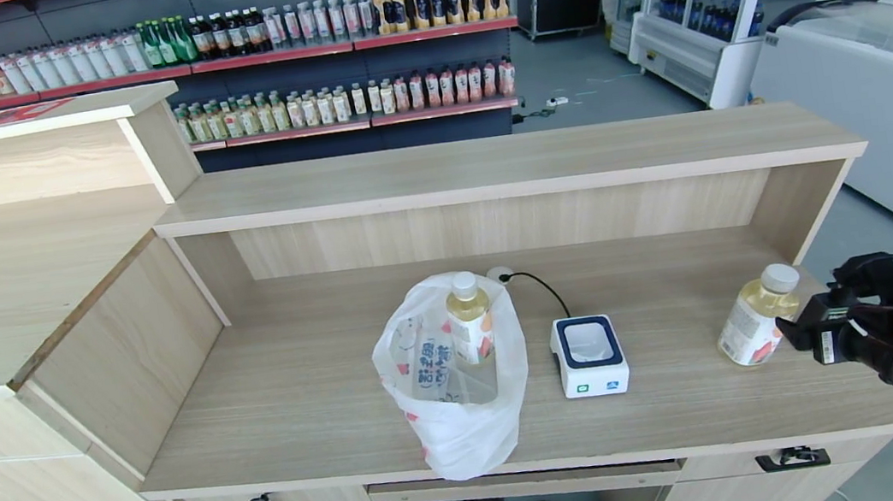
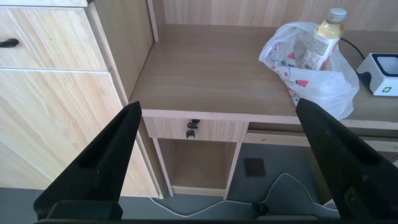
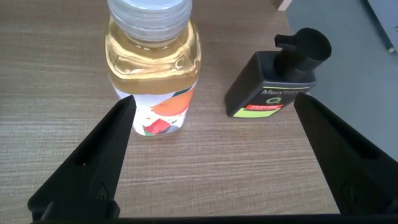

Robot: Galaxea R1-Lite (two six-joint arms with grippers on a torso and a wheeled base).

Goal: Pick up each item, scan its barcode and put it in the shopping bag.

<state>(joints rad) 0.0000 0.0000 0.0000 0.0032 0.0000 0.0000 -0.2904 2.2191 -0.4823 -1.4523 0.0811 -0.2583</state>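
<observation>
— Head view: which arm do you send?
— Your right pincer (image 1: 804, 331). The drink bottle (image 1: 759, 316) stands on the counter (image 1: 692, 412) just beyond its tips, cap up, long axis vertical.
— Left wrist?
— Your left pincer (image 2: 217, 168) hangs spread and empty, well apart from the shopping bag (image 2: 311, 74).
— Right wrist?
— Fingers released wide. The bottle sits just ahead, nearer one finger, with a black pump bottle (image 3: 273, 81) beside it.
</observation>
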